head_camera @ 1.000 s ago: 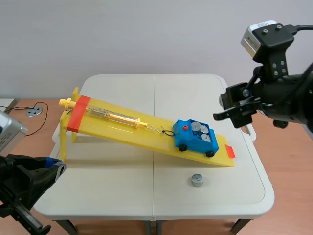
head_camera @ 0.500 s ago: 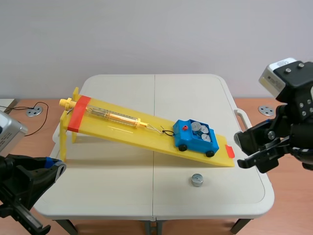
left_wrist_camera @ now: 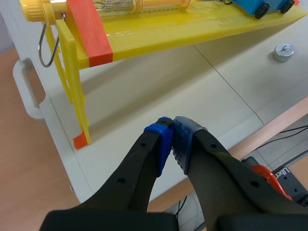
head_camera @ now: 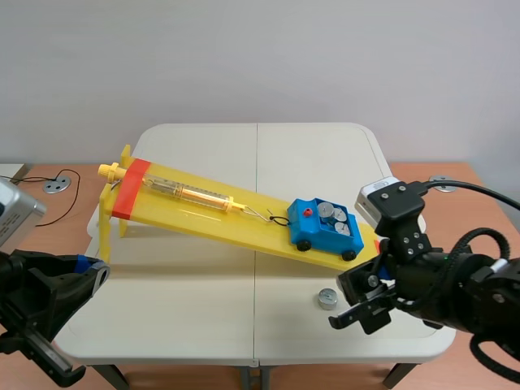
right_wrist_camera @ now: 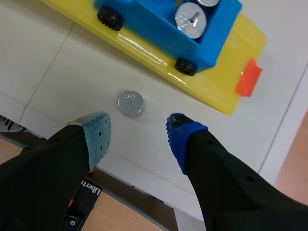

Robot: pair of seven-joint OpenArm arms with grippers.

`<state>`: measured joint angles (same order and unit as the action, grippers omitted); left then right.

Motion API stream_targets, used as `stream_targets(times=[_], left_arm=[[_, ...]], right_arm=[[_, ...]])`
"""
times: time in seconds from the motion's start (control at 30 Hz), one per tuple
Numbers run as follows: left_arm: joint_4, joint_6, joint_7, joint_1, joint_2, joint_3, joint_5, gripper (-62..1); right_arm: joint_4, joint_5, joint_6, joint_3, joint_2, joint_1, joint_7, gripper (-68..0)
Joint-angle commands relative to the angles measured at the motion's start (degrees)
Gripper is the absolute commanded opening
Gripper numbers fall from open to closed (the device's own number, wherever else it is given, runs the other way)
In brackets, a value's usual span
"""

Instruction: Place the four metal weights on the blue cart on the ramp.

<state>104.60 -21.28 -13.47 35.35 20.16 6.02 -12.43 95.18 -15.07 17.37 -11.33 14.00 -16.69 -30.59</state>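
Weight [right_wrist_camera: 130,103] on table [right_wrist_camera: 43,67] | just ahead of spread right claw [right_wrist_camera: 137,129]

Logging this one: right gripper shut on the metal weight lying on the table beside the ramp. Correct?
No. The right gripper is open, not shut on the metal weight, which lies on the table beside the ramp; the right wrist view shows it.

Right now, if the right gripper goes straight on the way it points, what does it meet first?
Probably the loose metal weight on the table: it lies just ahead of the open right gripper, roughly between its fingers. Depth is unclear; the bare table could come first.
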Motion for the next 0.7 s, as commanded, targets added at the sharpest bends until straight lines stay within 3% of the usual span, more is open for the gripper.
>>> stream_targets(times=[0.0, 0.43, 0.67], left_arm=[[2.6, -1.2, 5.7, -1.2, -0.5, 0.4, -3.0, -58.2], [2.6, -1.2, 5.5, -1.2, -0.5, 0.4, -3.0, -58.2], [2.6, -1.2, 5.4, -1.2, -0.5, 0.4, -3.0, -58.2]], right_arm=[[1.9, 0.7, -0.9, -0.1, -0.2, 5.4, 8.3, -39.9], [-8.7, 7.4, -5.9, -6.2, -4.0, 10.7, 12.3, -39.9], [-13.1, 8.9, -7.1, -8.0, -5.4, 12.7, 14.1, -39.9]])
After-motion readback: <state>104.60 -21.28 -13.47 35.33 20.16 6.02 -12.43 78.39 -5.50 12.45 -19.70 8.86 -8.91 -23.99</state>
